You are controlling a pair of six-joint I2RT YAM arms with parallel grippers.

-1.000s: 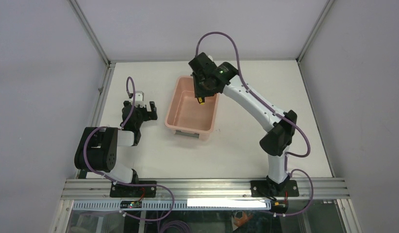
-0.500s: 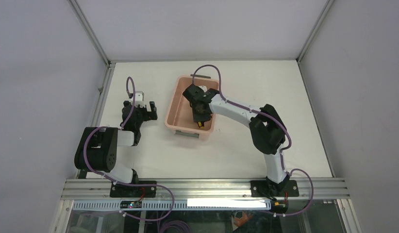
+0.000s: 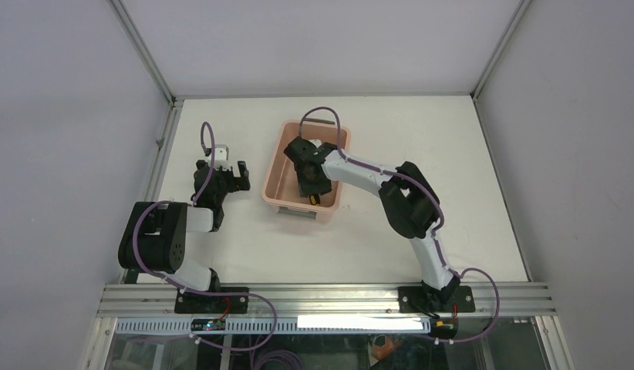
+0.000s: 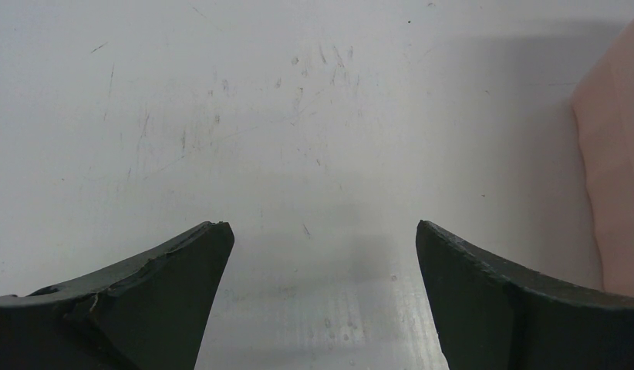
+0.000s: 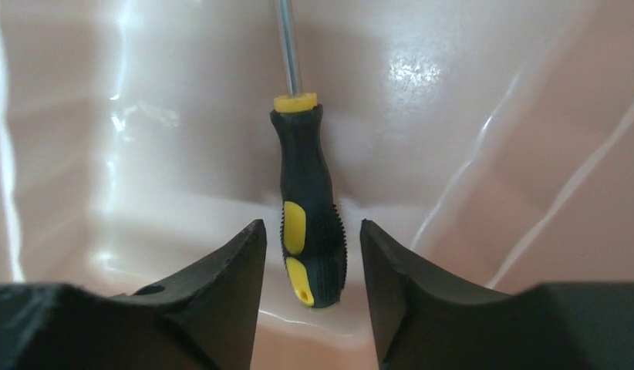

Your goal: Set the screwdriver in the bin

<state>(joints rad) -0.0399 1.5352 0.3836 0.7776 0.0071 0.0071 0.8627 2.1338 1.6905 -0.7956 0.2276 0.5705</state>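
The salmon-pink bin (image 3: 274,171) stands mid-table. My right gripper (image 3: 309,186) reaches down inside it, near its front end. The screwdriver (image 3: 312,199) shows there only as a yellow speck under the fingers. In the right wrist view the screwdriver (image 5: 306,185) lies on the bin's floor (image 5: 491,92), handle toward me and shaft pointing away. It sits between the fingers of my right gripper (image 5: 312,225), with a gap on each side, so the jaws are open and not touching it. My left gripper (image 3: 235,171) is open and empty above the table, left of the bin.
The bin's left wall (image 4: 615,154) shows at the right edge of the left wrist view. The table's left rail (image 3: 161,154) runs close beside the left arm. A grey handle (image 3: 302,213) sits on the bin's near end.
My right arm came down from above the bin's far end into the bin and moved toward its near end, bringing the screwdriver to the floor. The left arm has not moved.
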